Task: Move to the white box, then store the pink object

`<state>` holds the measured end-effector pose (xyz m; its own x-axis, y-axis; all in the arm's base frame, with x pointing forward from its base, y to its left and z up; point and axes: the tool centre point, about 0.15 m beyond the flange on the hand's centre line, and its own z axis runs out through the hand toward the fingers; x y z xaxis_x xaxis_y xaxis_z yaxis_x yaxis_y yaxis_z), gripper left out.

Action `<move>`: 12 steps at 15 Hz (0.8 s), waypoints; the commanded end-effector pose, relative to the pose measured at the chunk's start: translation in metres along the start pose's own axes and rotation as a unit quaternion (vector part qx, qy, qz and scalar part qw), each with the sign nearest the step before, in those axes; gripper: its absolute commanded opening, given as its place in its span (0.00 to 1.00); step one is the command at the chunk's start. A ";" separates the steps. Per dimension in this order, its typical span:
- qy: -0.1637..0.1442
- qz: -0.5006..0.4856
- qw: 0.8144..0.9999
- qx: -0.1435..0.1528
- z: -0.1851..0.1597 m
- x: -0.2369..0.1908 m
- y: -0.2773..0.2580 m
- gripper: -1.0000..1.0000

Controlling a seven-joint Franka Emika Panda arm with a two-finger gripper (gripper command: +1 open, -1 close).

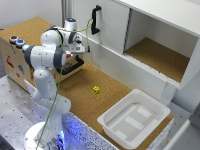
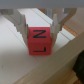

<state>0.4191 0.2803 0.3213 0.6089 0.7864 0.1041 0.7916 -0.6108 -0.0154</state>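
The pink object is a small pinkish-red cube with dark letters on its faces. In the wrist view it sits between my two fingers, and my gripper is shut on it, over the open drawer's white inside. In the exterior view my gripper hangs in the air close to the white cabinet's front; the cube itself is too small to make out there. The white box, a shallow tub with a flared rim, lies on the cork surface toward the exterior view's lower right, well away from my gripper.
A small yellow cube lies on the cork between my arm and the tub. The big white cabinet has a cork shelf and a black handle. A wooden box with buttons stands at the exterior view's left.
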 end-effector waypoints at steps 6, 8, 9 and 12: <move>0.044 0.081 0.992 -0.086 -0.124 -0.019 0.006 0.00; 0.051 0.120 0.987 -0.099 -0.143 -0.036 0.016 0.00; 0.048 0.143 0.983 -0.100 -0.147 -0.048 0.022 0.00; 0.032 0.224 0.969 -0.094 -0.145 -0.096 0.045 0.00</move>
<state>0.4032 0.2238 0.4409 0.7877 0.5820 0.2020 0.5692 -0.8130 0.1229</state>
